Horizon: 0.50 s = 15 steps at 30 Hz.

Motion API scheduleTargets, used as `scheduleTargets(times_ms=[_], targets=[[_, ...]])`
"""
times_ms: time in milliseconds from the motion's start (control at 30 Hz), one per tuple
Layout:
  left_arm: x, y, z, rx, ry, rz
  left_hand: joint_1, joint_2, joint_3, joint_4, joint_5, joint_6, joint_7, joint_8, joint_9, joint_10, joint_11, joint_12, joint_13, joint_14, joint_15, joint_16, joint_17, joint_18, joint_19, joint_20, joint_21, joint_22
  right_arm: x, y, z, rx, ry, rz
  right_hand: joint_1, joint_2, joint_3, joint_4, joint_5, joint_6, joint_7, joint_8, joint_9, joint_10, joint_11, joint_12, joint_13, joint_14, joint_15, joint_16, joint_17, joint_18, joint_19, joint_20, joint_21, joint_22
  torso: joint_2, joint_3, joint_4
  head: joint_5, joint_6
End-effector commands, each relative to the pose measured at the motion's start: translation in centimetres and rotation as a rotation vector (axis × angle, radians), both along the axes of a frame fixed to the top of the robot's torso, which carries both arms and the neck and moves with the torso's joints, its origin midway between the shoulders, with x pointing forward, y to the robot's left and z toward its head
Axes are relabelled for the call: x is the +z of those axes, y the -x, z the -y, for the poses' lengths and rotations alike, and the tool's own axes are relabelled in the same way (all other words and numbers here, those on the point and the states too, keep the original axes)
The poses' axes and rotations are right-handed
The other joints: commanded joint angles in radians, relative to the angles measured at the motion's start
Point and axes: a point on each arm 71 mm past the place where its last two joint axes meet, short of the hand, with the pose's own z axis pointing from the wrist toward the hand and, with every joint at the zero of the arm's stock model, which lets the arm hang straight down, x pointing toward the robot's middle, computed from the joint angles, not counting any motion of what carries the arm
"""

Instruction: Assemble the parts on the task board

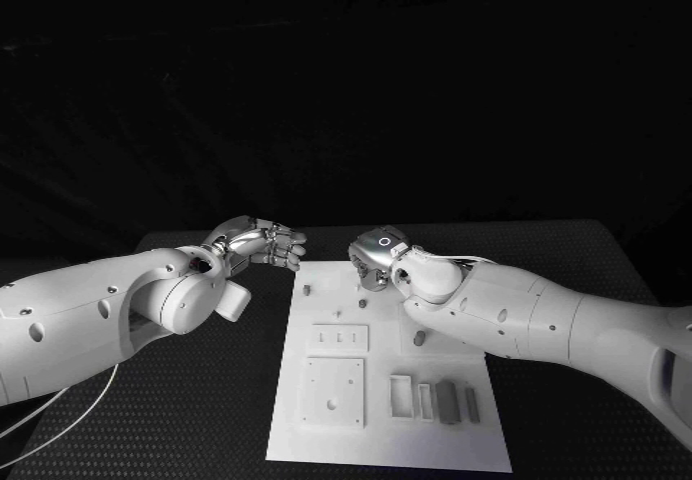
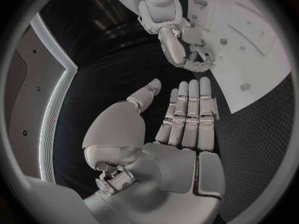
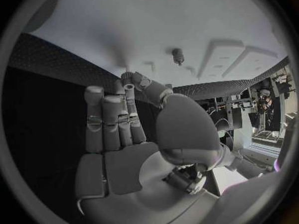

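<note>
While grey parts (image 1: 447, 400) lie beside trays at the lower middle of the head view, a small piece is already picked up; the next move calls for letting go of it. Further up, the task board (image 1: 335, 440) runs to both hands: left hand (image 1: 263, 243) and right hand (image 1: 378, 255) hover at its top edge, fingers close together, only the right holding a piece, with a small peg (image 3: 178, 55) just beyond the right fingers (image 3: 118, 114).

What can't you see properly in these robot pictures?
- Head view: the right hand and its arm hide part of the task board.
- Head view: the parts are too small to tell apart.
- Right wrist view: the right hand hides the board's near edge.
</note>
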Motion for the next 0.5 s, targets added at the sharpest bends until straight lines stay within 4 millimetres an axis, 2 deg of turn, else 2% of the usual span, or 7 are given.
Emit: scheduleTargets(times_ms=[33,500], targets=[[0.19,0.03,0.28,-0.016,0.004,0.007,-0.006,-0.004,0.0,0.005,0.004,-0.001,0.004,-0.003,0.001,0.002,0.004,-0.004,0.001,0.0,0.006,-0.006,0.001,0.02,-0.009,0.001,-0.004,0.001,-0.04,-0.01,-0.05,0.002,0.012,0.006,0.004,0.01,0.004,0.001,0.003,0.007,0.002,0.005,0.0,0.035,-0.02,0.006,0.106,0.002,-0.008,0.004,-0.001,0.085,0.0,-0.005,0.006,0.021,0.0,-0.0004,-0.0003,0.0,0.0],[0.42,0.0,0.35,-0.017,0.004,0.01,-0.005,-0.005,0.0,0.004,0.004,-0.001,0.005,-0.004,0.001,0.002,0.005,-0.006,0.002,0.0,0.006,-0.008,0.002,0.02,-0.009,0.001,-0.005,0.001,-0.29,-0.11,-0.24,0.002,0.026,-0.027,0.003,0.009,0.004,0.001,0.003,0.006,0.003,0.003,0.001,0.033,-0.019,0.004,0.108,0.002,-0.007,0.004,-0.002,0.085,-0.001,-0.004,0.006,0.021,0.001,-0.0006,0.0006,0.001,-0.004]])
